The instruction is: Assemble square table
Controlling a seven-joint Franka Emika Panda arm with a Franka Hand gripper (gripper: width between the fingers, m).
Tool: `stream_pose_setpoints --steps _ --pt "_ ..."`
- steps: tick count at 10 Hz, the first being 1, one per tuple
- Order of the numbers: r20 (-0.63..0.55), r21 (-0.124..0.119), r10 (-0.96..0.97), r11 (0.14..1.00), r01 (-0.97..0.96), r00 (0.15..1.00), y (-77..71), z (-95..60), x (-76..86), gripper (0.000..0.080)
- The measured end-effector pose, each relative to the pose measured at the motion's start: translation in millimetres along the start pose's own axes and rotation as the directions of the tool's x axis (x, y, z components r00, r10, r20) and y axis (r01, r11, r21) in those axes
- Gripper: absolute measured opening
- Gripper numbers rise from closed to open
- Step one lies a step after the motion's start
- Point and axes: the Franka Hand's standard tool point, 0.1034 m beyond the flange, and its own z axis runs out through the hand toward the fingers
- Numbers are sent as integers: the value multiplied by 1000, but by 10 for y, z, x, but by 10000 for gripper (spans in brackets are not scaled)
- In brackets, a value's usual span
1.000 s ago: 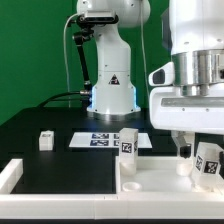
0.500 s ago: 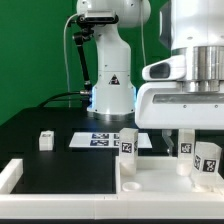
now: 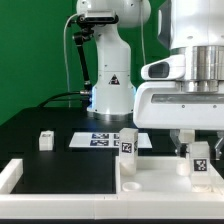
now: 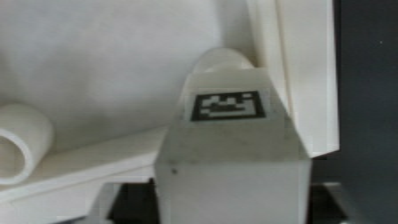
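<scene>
To the exterior view's left, a short white plastic leg point(image 3: 45, 140) lies spare on the black table point(image 3: 60, 165). A second leg point(image 3: 127, 144) stands at a corner of the large flat white square panel point(image 3: 160, 183). Farthest right, the two-finger gripper point(image 3: 196, 150) is closing around a third leg point(image 3: 201, 162), upright on the panel, presumably to seat it.

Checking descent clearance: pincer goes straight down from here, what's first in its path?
Likely the upright white leg: the pincer points down with a finger on each side of it, so the leg's top lies in line. Beyond it, the white panel it seems to stand on; depth is unclear.
</scene>
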Motion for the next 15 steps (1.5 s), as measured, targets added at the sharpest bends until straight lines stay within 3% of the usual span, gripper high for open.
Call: stream_pose_setpoints --steps 3,4,5,7,10,11,12,13,14,15 --pt "10 -7 205 979 -205 979 12 12 -5 290" --pt "44 -38 333 943 -331 942 31 1 49 290" --pt "65 -50 521 853 -519 851 45 17 104 290" --pt "61 -84 818 575 -814 572 129 55 99 294" --pt "34 -101 890 455 -885 454 143 46 72 294" --pt "34 -102 889 459 -883 458 145 53 70 369" --pt "37 -101 869 495 -863 493 142 53 67 505" --pt "29 -129 804 592 -796 594 135 56 14 505" --pt "31 -157 682 725 -670 731 102 48 -26 621" --pt "30 -164 563 818 -552 826 55 57 -50 621"
